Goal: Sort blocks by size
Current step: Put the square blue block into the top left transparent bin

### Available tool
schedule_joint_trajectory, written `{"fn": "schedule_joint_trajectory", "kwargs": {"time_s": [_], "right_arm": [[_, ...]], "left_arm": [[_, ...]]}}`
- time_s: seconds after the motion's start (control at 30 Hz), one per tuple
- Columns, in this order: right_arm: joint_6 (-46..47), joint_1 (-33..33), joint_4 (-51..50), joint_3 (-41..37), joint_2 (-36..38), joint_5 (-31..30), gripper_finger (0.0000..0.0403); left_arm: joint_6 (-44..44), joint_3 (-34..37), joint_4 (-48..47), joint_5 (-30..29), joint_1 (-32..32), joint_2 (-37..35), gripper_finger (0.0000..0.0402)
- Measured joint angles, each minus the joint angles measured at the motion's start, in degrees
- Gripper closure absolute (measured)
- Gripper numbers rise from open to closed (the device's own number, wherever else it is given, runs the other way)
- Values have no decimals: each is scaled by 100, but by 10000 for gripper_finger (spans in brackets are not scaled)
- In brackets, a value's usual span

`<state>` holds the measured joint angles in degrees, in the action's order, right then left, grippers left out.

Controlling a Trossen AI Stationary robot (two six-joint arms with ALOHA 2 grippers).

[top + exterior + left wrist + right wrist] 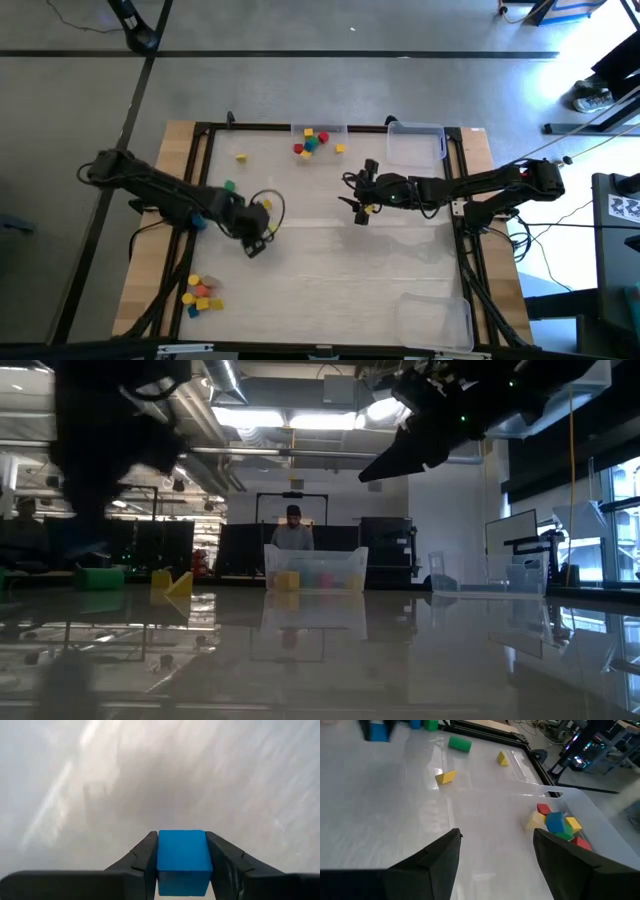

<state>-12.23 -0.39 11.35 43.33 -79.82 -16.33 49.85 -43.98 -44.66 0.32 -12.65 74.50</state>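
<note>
Grey floor (300,90), bright ceiling lights (300,418), dark monitors (385,545), a person (293,530) behind.

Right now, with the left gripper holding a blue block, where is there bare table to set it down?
The left gripper grips the blue block. Open surface lies right below it, running toward the clear tray at the near right corner. Crowded: the block pile at near left and the filled tray at the far edge. The right gripper hangs mid-table.

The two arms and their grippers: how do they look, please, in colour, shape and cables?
Both arms are dark, slim and jointed, with black cables trailing beside them. The left gripper has two black, wedge-shaped fingers. The right gripper has the same broad dark fingers. No markings are readable.
</note>
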Motion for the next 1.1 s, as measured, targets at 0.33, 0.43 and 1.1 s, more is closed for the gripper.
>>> {"fn": "schedule_joint_trajectory", "kwargs": {"time_s": [0.33, 0.43, 1.1], "right_arm": [[-58, 1, 583, 2, -276, 251, 152], [-299, 1, 1120, 4, -617, 302, 152], [-2277, -1, 4678, 494, -2364, 483, 152]], "left_arm": [[-2879, 349, 2898, -691, 1259, -915, 284], [-3324, 643, 4226, -658, 1560, -926, 284], [-2475, 1667, 7822, 592, 2290, -795, 285]]}}
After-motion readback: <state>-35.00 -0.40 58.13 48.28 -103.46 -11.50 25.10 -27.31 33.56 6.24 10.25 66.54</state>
